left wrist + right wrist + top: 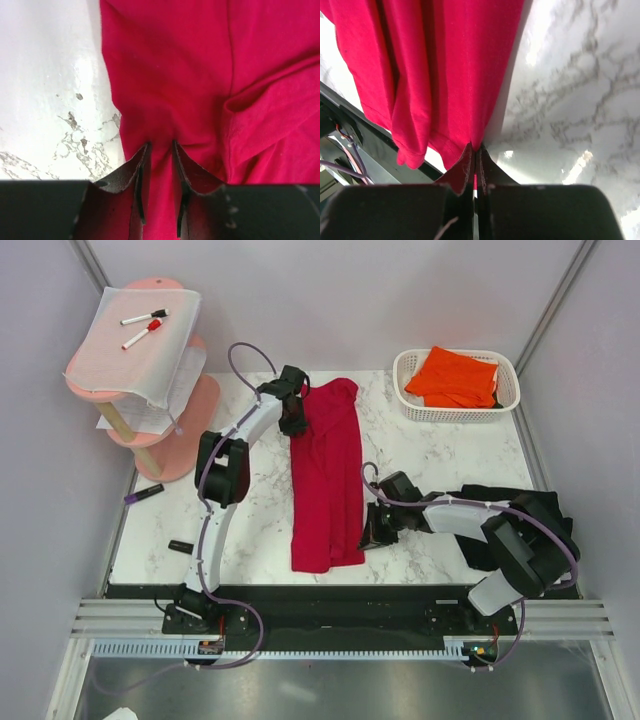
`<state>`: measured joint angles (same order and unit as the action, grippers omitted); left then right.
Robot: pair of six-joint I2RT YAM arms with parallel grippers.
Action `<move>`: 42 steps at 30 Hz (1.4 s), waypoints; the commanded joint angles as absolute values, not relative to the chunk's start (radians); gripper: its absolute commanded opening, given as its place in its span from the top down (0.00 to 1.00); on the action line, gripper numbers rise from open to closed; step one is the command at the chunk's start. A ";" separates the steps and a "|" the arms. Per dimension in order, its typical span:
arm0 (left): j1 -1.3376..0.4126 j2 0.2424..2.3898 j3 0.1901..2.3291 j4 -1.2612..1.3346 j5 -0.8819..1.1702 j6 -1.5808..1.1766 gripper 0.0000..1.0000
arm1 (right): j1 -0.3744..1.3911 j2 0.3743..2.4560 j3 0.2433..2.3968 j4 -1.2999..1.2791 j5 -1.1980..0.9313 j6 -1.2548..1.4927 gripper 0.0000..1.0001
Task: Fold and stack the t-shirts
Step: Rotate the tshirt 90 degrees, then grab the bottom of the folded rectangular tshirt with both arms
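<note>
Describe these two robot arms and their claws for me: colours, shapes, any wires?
Both the left arm and right arm have white tube-like segments joined by chunky black joints. A thin purple cable loops along each. The left claw and right claw each end in two dark wedge-shaped fingers.

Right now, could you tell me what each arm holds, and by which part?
Only the right arm holds the crimson red fabric t-shirt: left fingers are parted over the cloth near its far left edge, right fingers pinch its near right edge.

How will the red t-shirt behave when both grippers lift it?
Probably floppy: the red t-shirt bunches into creases at the left gripper. Likely light; the right gripper pinches just a thin edge. It may sag between.
</note>
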<state>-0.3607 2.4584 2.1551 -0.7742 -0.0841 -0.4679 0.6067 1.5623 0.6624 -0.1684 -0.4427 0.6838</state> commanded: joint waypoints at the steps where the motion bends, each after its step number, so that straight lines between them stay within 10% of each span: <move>1: -0.347 2.517 2.203 -0.815 -0.083 -0.423 0.70 | 0.615 1.520 0.603 -0.270 -0.388 0.661 1.00; 13: -0.327 2.366 2.163 -0.769 -0.031 -0.393 0.73 | 0.617 1.490 0.607 -0.290 -0.353 0.627 0.87; 30: -0.417 1.625 1.355 -0.552 0.003 -0.468 0.64 | 0.620 1.399 0.778 -0.307 -0.371 0.575 0.76; 42: -0.442 1.560 1.077 -0.489 0.003 -0.497 0.64 | 0.672 1.519 0.871 -0.169 -0.502 0.623 0.76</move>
<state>-0.4400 1.5959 1.0916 -0.5522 0.0025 -0.4671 0.6514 1.4704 0.8215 -0.2356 -0.4465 0.6102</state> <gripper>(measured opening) 0.357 0.243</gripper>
